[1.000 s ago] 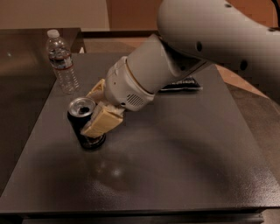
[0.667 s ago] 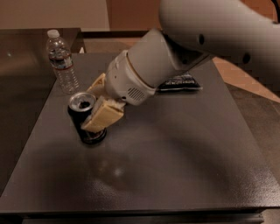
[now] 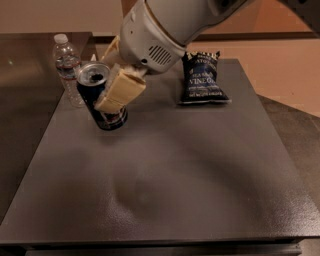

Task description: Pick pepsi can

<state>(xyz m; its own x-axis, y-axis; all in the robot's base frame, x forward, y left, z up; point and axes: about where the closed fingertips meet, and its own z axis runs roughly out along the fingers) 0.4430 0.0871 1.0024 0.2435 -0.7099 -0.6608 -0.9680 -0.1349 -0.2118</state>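
- Beyond the desk's far edge I see a tan wall (image 3: 30,15), and a pale peach floor (image 3: 282,65) past the far right corner.
- A dark glossy surface (image 3: 20,110) runs along the desk's left edge.
- The desk (image 3: 200,190) is a dark grey, finely textured slab filling most of my view. Its near edge sits at the bottom, and a soft shadow lies across its middle.
- The robot's white arm (image 3: 165,25) comes in over the far edge and slants down toward the far left corner.
- A dark blue chip bag (image 3: 202,77) stands upright near the far edge, right of centre, well apart from the arm's tip.
- A clear water bottle (image 3: 67,67) with a white cap stands upright at the far left corner, just beside the can.
- The pepsi can (image 3: 102,116) is near the left edge by that corner. It is tilted, with its open silver top leaning left. Its base is off the desk.
- The gripper (image 3: 102,82) is clenched around the can, one tan finger (image 3: 121,89) across its front and the other behind it.
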